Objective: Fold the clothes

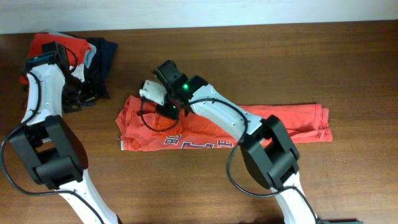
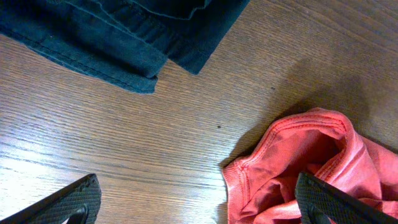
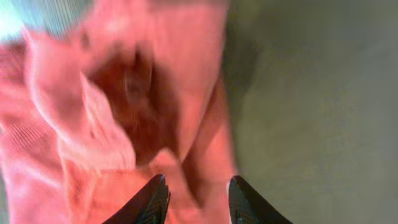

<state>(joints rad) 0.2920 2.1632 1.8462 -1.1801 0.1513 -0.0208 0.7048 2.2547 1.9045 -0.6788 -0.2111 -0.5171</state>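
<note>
1. Counting from overhead: two arms, two orange-red shirts, one navy garment (image 1: 102, 56) and one sliver of grey cloth (image 1: 91, 57), all on the wooden table (image 1: 261, 56).
2. The lettered shirt (image 1: 280, 121) lies at mid-table as a long band running from 9 to 3 o'clock, its block letters (image 1: 193, 144) along the 6 o'clock edge.
3. The second shirt (image 1: 40, 42) sits bunched in the 10 o'clock corner, touching the navy garment and the grey cloth, partly under the left arm.
4. Left gripper (image 2: 198, 186): jaws spread wide and holding nothing, above bare wood. Its wrist view has the navy garment at 12 o'clock and an orange-red ribbed edge at 4 o'clock, just by one finger. I cannot tell which shirt that edge belongs to.
5. Right gripper (image 3: 198, 180): over the 10 o'clock end of the lettered shirt. Its wrist view is blurred. The fingers stand partly apart with red cloth behind and between them, and I cannot tell whether they pinch it.
6. Only overhead shows the letters and both shirts. Only the wrist views show the gaps between the fingers.
</note>
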